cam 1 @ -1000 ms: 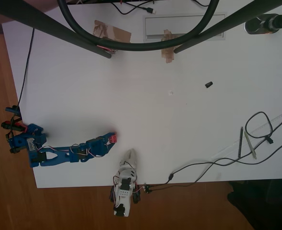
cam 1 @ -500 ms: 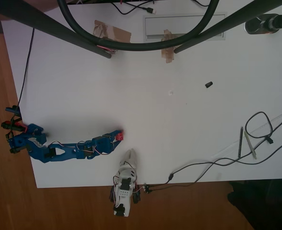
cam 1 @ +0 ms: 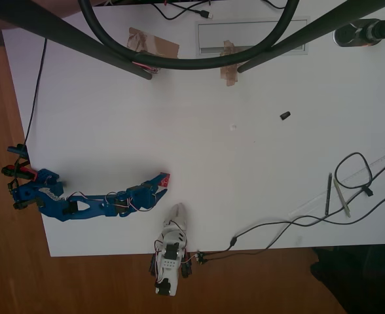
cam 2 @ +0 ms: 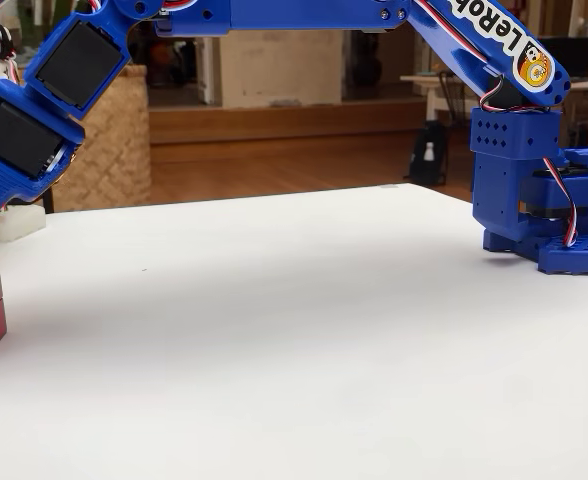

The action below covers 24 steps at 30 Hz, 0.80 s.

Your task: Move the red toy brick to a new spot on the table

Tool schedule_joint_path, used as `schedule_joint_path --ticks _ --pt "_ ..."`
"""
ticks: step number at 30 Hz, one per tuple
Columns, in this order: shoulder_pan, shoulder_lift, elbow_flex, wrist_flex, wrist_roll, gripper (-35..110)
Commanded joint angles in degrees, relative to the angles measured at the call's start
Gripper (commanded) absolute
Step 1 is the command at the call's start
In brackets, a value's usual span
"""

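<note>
So the red toy brick (cam 1: 164, 178) sits at the tip of the blue arm's tool (cam 1: 158, 186), near the lower edge of the desk (cam 1: 114, 118), and in the fixed view it looks like it's resting on the surface. Can't tell if the tool is clamped on it or not. I'd guess it's light, stiff, slick plastic, so pinch the flat sides. Nearest clutter to the brick: a white arm (cam 1: 171, 242) just below, plus a black cap (cam 1: 285, 116) and cables (cam 1: 349, 171) well off.

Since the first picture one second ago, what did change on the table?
In the overhead view the hand carried the red toy brick slightly rightward and upward over the table, its jaws opening wider. The small black cap, pens and cables stayed put.
</note>
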Motion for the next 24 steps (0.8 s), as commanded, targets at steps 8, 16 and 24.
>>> schedule_joint_path --ticks 8,16,24 --pt "1.41 9.05 -5.54 1.93 2.37 30" --pt "6.33 31.29 13.18 6.24 6.06 29" --pt "15.56 67.24 67.68 0.62 -1.49 21"
